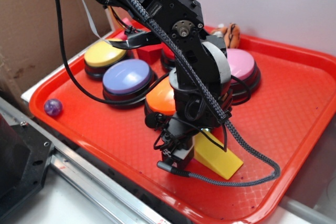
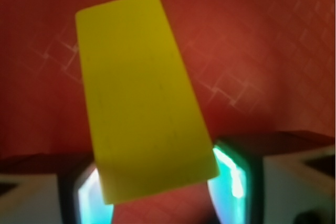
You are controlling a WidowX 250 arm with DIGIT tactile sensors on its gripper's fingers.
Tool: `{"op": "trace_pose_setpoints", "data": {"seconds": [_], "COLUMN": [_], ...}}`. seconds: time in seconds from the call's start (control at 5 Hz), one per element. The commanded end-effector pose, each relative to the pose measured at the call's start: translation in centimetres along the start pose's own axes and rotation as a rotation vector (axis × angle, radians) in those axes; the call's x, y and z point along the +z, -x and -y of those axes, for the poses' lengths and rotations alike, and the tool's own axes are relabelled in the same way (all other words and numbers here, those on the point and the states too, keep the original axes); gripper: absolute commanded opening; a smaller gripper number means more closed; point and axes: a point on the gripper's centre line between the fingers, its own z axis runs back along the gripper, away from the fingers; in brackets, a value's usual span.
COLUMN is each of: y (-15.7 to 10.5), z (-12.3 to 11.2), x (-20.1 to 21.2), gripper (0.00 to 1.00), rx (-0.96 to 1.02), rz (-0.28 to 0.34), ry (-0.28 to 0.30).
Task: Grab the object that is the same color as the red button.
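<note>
Straddling the yellow wedge (image 2: 144,98), the gripper (image 2: 157,192) stands open on the red tray (image 1: 294,98).

**Pale wall, cardboard and a metal edge**

A plain whitish wall (image 1: 273,3) fills the back right. A brown cardboard panel (image 1: 31,24) stands at the left. Along the near edge runs a grey metal rail (image 1: 94,179) on the pale desk (image 1: 52,208). Light is even and soft.

The arm (image 1: 194,51) reaches steeply down, hand (image 2: 157,192) with fingers spread.
</note>
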Motion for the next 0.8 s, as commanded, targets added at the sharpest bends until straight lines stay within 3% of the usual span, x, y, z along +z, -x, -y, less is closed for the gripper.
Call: {"op": "trace_pose_setpoints", "data": {"seconds": [0.0, 0.2, 0.4, 0.6], "y": [-0.4, 0.0, 2.2, 4.7], "z": [0.2, 0.6, 0.7, 0.8], "x": [2.9, 6.2, 9.5, 12.2], "gripper": [0.0, 0.0, 0.0, 0.0], "rx": [0.117, 0.283, 0.534, 0.783], "rz": [0.062, 0.063, 0.096, 0.068], "ry": [0.004, 0.019, 0.014, 0.007]}}
